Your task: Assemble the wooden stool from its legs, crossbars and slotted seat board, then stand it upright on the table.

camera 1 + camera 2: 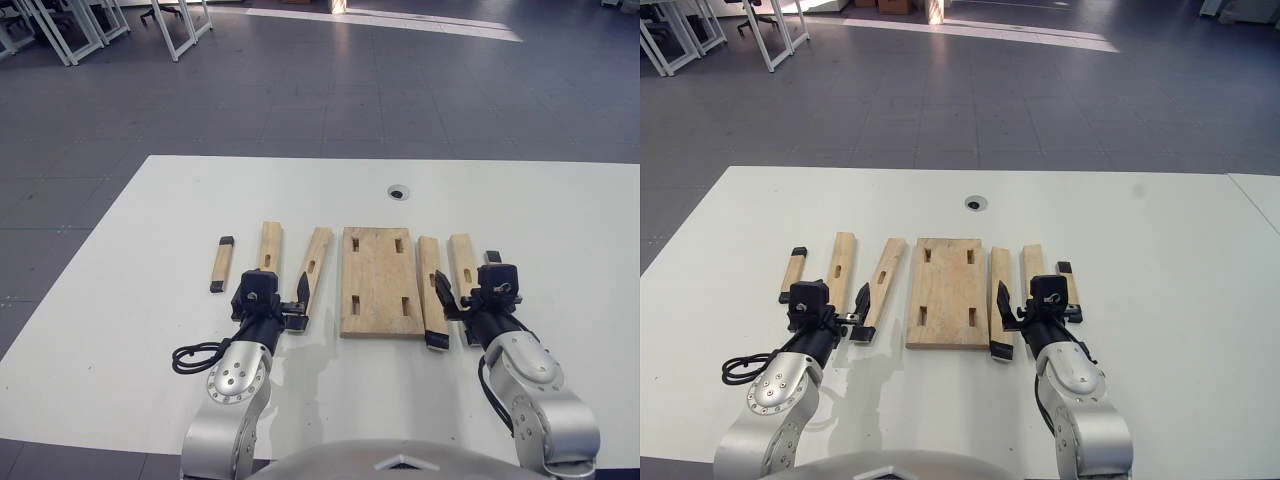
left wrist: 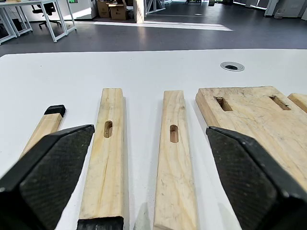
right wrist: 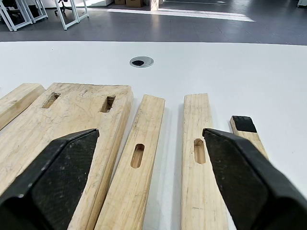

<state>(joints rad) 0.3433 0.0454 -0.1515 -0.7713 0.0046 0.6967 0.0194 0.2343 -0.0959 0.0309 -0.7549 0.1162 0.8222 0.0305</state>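
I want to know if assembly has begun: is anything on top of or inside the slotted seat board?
Nothing rests on the seat board; its four slots are empty. It lies flat on the table, so its underside is hidden.

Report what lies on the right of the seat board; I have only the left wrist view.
Observer: An inner leg and an outer leg, both slotted, lie flat on the right of the seat board.
Operator: Go on, tell me what is past them.
Observer: A short crossbar with a black end lies beyond the outer leg.
Operator: Give me the right gripper's state.
Observer: The right gripper is open and hangs over those two legs.
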